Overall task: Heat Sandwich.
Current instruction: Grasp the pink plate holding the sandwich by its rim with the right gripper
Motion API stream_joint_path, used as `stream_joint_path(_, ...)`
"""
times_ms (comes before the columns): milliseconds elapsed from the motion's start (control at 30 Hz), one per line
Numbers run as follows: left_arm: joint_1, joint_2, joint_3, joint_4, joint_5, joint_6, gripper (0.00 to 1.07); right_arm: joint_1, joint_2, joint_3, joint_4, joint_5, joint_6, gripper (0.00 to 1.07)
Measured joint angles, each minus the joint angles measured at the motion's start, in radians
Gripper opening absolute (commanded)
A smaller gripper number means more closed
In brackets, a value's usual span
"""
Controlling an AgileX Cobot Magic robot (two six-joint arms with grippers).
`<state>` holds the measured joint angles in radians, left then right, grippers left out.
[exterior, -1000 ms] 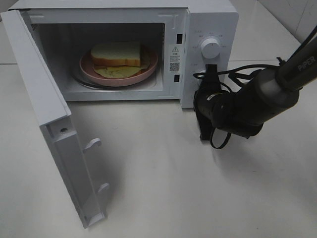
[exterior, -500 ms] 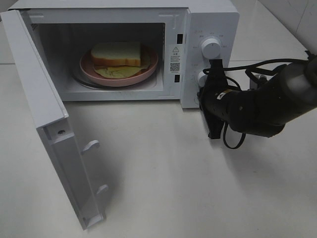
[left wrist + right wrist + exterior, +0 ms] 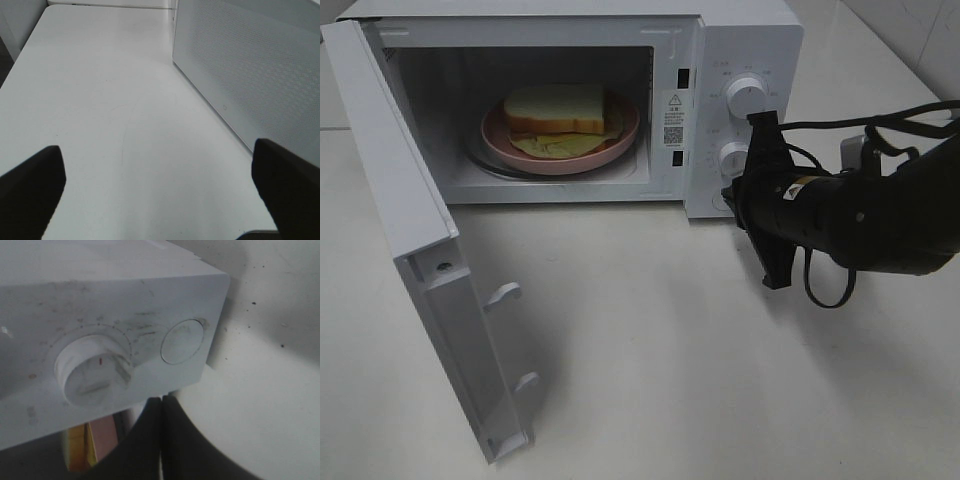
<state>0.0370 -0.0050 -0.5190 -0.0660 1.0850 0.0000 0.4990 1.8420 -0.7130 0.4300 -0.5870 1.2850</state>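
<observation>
High view shows white-bread sandwich (image 3: 555,108) on round pink plate (image 3: 626,135) inside open white microwave (image 3: 750,40). Right gripper (image 3: 161,405) jaws pressed together beside lower white knob (image 3: 92,372). Left gripper (image 3: 160,180) jaws spread over open white tabletop (image 3: 100,100).

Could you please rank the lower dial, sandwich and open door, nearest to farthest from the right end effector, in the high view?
1. The lower dial, on the control panel beside the right end effector.
2. The sandwich, inside the microwave.
3. The open door, far left.

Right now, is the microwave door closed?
No, the microwave door stands wide open, and the sandwich on its pink plate shows inside.
</observation>
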Motion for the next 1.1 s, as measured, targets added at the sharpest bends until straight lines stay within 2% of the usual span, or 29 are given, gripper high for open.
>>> stream_joint_path(733,0.0,0.0,0.0,0.0,0.0,0.0,0.96,0.0,-0.336,0.008,-0.008,0.645,-0.756,0.01)
stream_joint_path(1100,0.0,0.0,0.0,0.0,0.0,0.0,0.96,0.0,-0.393,0.008,-0.008,0.877,-1.068,0.04)
